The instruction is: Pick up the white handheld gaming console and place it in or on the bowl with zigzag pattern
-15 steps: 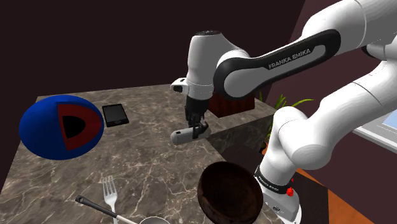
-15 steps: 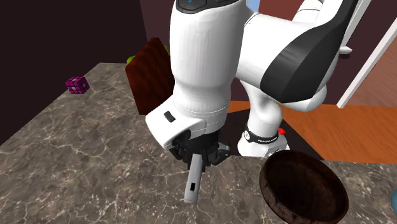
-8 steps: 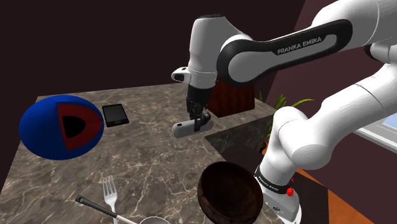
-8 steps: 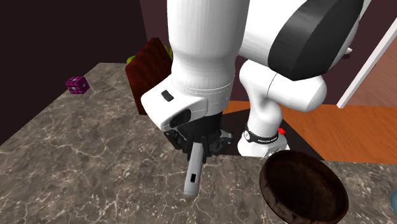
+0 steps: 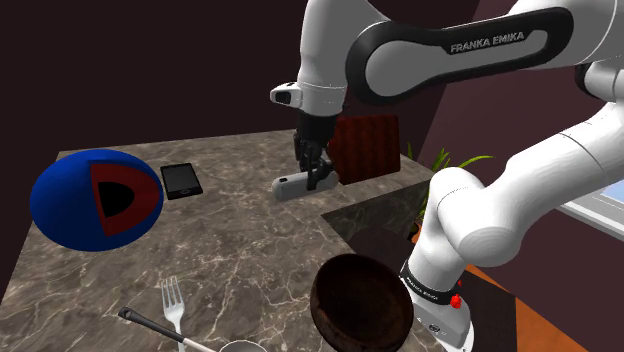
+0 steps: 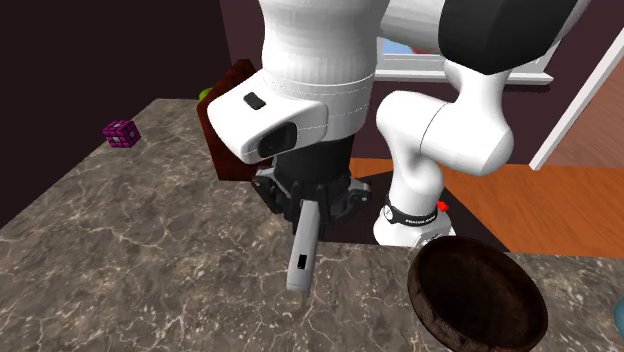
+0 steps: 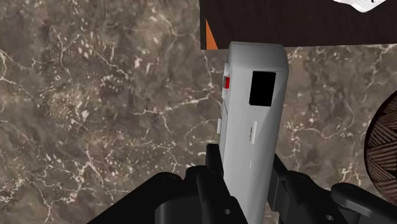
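The white-grey handheld console (image 5: 298, 186) is clear of the marble-patterned tabletop (image 5: 230, 250), held by one end in the black gripper (image 5: 318, 178), whose fingers pinch it from both sides. Pick-up is judged complete; carrying across and placement are outstanding. The dark brown bowl (image 5: 360, 300), with zigzag lines on its wall, sits close to the arm's base, well apart from the console, and holds nothing. Further off lies a blue rounded object (image 5: 95, 198) with a red face and a black opening; whether anything is inside cannot be determined.
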### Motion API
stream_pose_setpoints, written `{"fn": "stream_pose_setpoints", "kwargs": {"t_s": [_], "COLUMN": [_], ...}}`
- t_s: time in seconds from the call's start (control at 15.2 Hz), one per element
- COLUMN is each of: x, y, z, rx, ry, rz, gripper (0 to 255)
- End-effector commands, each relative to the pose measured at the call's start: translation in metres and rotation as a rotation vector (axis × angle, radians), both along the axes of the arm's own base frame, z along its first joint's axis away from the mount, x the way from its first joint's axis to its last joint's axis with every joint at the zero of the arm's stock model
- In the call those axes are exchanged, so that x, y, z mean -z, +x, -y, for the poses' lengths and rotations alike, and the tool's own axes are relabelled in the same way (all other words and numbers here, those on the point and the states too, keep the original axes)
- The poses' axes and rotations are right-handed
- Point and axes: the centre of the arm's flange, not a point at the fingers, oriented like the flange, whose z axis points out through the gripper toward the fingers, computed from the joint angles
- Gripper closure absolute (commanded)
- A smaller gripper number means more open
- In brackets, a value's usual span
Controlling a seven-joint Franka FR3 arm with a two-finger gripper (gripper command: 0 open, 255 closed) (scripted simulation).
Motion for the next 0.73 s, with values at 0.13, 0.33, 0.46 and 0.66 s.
{"fn": "stream_pose_setpoints", "kwargs": {"t_s": [0.13,0.33,0.46,0.66], "x": [-0.021,-0.029,-0.030,-0.031], "y": [0.000,-0.012,-0.036,-0.071], "z": [0.000,-0.006,-0.017,-0.035], "rx": [0.000,0.000,0.000,0.000], "ry": [0.000,0.000,0.000,0.000], "rz": [0.000,0.000,0.000,0.000], "gripper": [255,255,255,255]}}
